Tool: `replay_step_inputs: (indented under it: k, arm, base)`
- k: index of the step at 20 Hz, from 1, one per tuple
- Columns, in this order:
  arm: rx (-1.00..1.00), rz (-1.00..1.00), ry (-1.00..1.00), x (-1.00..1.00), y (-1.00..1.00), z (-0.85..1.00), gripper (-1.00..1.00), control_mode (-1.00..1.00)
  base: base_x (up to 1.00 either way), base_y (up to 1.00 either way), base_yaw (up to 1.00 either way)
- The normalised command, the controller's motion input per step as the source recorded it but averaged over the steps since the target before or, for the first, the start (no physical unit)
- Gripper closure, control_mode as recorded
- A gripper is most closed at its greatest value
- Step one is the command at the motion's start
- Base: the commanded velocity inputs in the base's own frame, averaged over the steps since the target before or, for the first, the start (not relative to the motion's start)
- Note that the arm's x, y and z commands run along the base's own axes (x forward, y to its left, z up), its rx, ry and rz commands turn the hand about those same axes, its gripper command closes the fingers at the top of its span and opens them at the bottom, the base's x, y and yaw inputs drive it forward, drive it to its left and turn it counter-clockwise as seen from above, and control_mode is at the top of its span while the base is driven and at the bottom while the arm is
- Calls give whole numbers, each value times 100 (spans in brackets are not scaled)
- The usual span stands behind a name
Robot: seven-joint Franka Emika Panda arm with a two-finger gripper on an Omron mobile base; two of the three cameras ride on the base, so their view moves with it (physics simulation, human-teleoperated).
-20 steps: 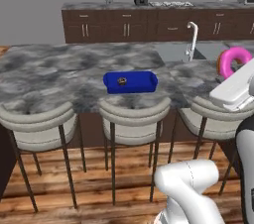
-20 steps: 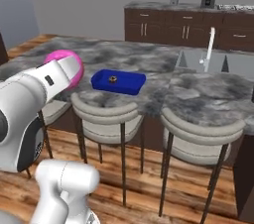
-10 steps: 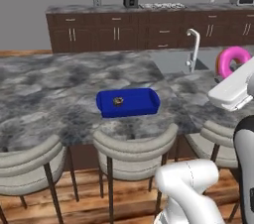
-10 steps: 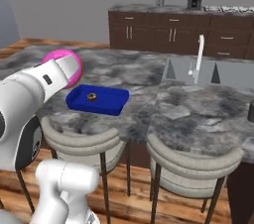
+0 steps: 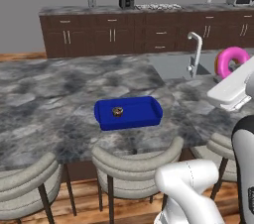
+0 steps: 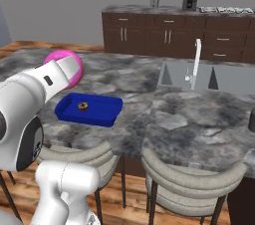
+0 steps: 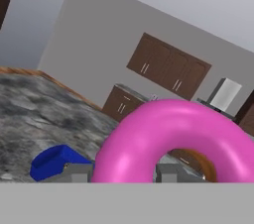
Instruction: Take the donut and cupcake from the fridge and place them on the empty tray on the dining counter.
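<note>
On grey mottled marble dining counter (image 5: 59, 99): bright blue shallow rectangular tray (image 5: 149, 117) already holding tiny brownish-tan cupcake (image 5: 117, 112). Gripper (image 7: 124, 172) pinching pink-iced ring donut (image 5: 230, 61), aloft at tray's 3 o'clock. Left: lowering, release into tray.

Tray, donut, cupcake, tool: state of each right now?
tray: flat on the dining counter, holding one item.
cupcake: in the tray, upright.
donut: held in the air, off to the tray's side.
tool: shut on the donut.
</note>
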Motion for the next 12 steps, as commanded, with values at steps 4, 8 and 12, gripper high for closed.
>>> replay_step_inputs:
  k: [4,8,12]
  arm:
    - [0,0,0,0,0,0,100,100]
    - [0,0,0,0,0,0,100,100]
    - [0,0,0,0,0,0,100,100]
  base:
    - [87,0,0]
    - [89,0,3]
    - [89,0,17]
